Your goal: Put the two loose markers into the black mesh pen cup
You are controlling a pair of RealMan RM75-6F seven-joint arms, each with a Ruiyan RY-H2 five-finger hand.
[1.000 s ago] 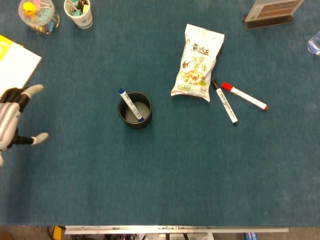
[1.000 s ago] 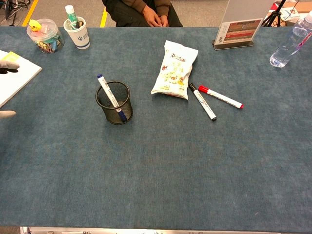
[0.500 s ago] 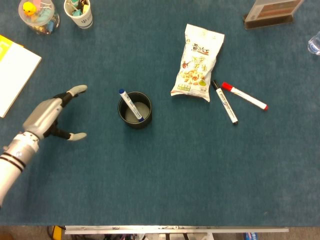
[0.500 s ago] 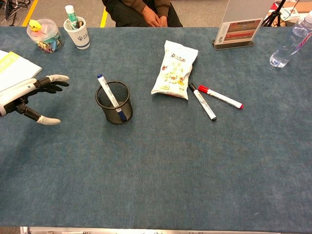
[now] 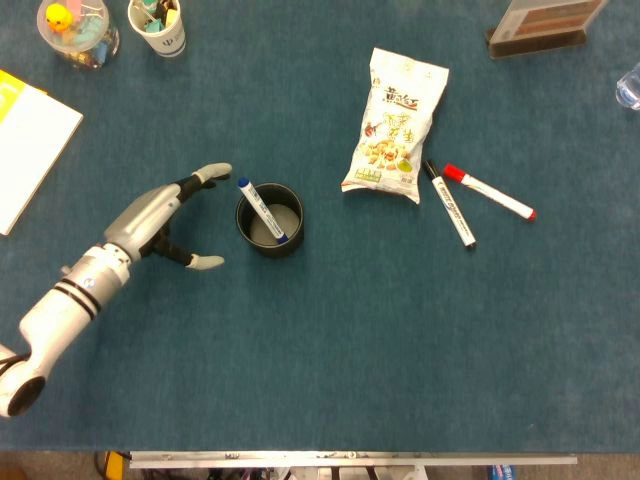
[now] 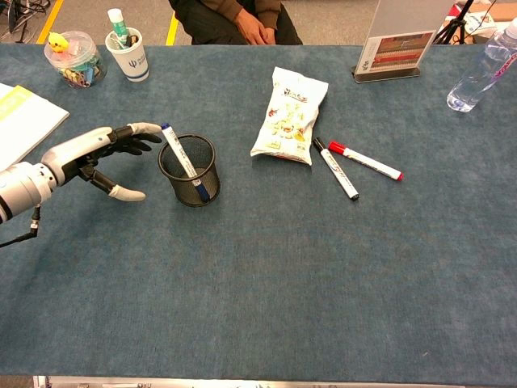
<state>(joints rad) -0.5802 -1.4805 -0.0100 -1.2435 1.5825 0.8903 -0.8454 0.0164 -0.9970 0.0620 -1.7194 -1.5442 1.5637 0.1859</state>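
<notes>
The black mesh pen cup [image 5: 269, 221] [image 6: 189, 170] stands left of the table's middle with a blue-capped marker [image 5: 262, 211] [image 6: 181, 161] leaning in it. Two loose markers lie on the cloth to the right, side by side: a black-capped one [image 5: 448, 204] [image 6: 335, 169] and a red-capped one [image 5: 488, 192] [image 6: 364, 162]. My left hand [image 5: 166, 221] [image 6: 98, 157] is open just left of the cup, fingers spread toward it, holding nothing and not touching it. My right hand is in neither view.
A snack bag [image 5: 396, 126] [image 6: 288, 115] lies just left of the loose markers. A paper cup [image 6: 129, 53] and a clear tub [image 6: 73, 59] stand at the back left, a notepad [image 6: 23, 121] at the left edge. A sign stand [image 6: 395, 50] and water bottle [image 6: 481, 70] are back right.
My left hand has come in from the left edge and moved right across the cloth to just beside the cup, staying open. The markers and cup have not moved.
</notes>
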